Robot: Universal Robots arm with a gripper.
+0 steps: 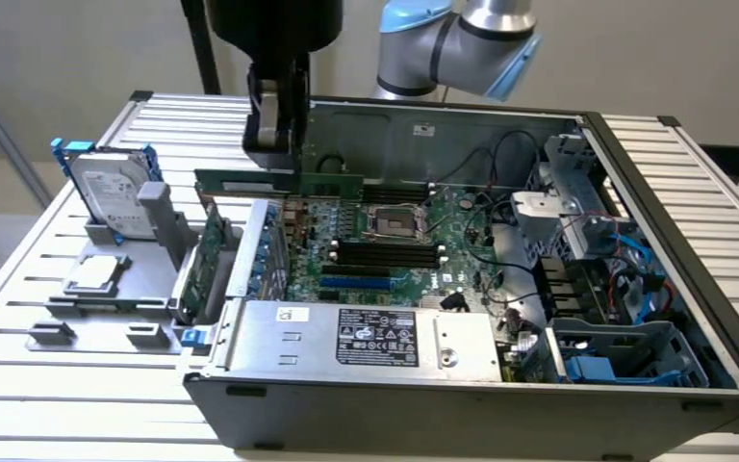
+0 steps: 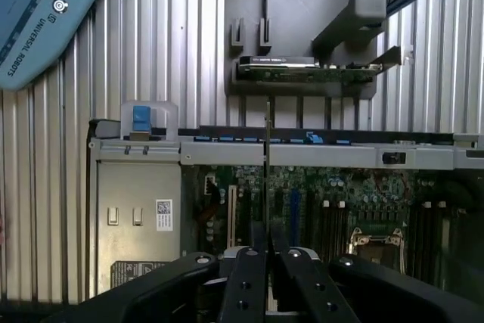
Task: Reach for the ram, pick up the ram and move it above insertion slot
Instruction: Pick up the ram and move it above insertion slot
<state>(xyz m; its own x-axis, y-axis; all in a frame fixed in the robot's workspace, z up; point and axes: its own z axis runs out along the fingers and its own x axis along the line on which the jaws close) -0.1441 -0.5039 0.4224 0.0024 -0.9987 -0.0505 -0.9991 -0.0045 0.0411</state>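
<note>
Ram (image 1: 280, 182) hangs level in the air, a thin green stick pinched at its middle by the black tool (image 1: 276, 154), whose two fingers (image 2: 246, 293) are closed flat against its faces. In the wrist view the stick shows edge-on as a thin dark line (image 2: 268, 179) running straight out from between the fingers.

Directly under the tool lies the open computer case (image 1: 652, 144), and the ram sits above its rear corner, over the edge of the green motherboard (image 1: 408, 260). A little further into the case, below and toward the exterior view's right of the tool, are the parallel black memory sockets, the insertion slot (image 1: 389, 252) among them, with a shorter blue slot (image 1: 363, 284) just beside them and the square silver processor socket (image 1: 393, 223) beside them too. The ram is well clear of the slots, not touching the board.

Beyond the case wall, on the ribbed metal counter (image 1: 36, 260), a grey fixture (image 1: 113, 289) carries a green expansion card (image 1: 209, 255) standing on edge, a square processor chip (image 1: 93, 274) and an upright hard drive (image 1: 107, 197). The blue-and-grey arm (image 1: 460, 48) rises behind the case.
</note>
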